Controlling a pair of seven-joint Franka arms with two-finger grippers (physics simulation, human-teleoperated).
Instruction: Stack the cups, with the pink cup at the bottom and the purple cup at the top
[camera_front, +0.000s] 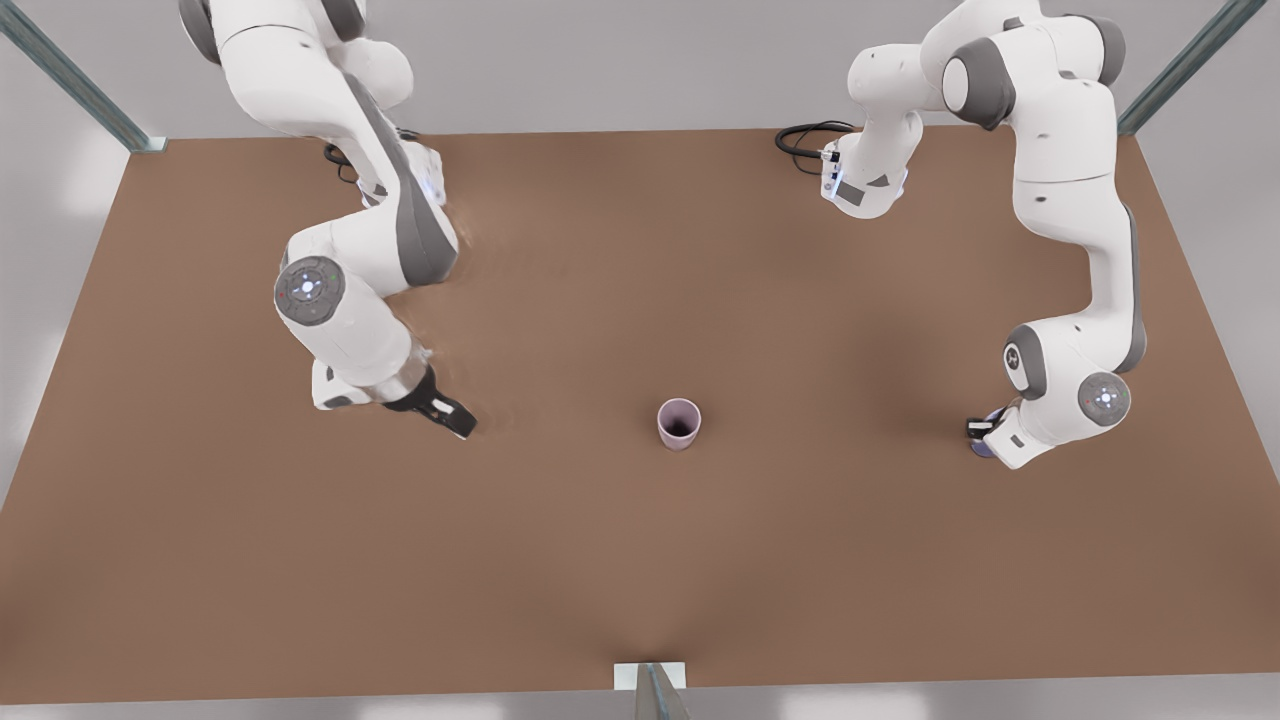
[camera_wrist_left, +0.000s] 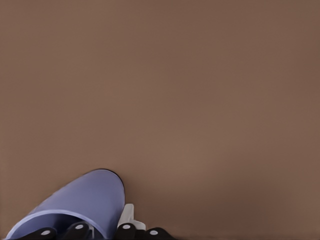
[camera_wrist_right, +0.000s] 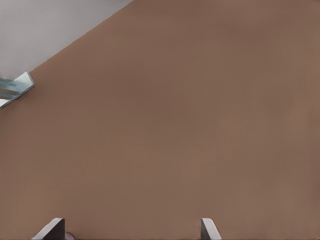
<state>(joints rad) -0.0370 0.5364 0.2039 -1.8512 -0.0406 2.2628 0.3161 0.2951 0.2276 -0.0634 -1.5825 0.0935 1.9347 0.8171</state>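
Front view: left gripper (camera_front: 982, 432) at the front view's right, closed around purple cup (camera_front: 985, 445); pink cup (camera_front: 679, 423) upright mid-table, alone. Right gripper (camera_front: 450, 415) waits, spread wide, empty. Left wrist view: purple cup (camera_wrist_left: 75, 210) gripped at rim. Stacking not yet done.

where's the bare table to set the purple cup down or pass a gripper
Most of the brown table is bare: the wide strip along the near edge, the far middle between the arm bases, and both gaps flanking the pink cup. It is tight only at the front view's right, where the left gripper is at the purple cup, and around the open right gripper.
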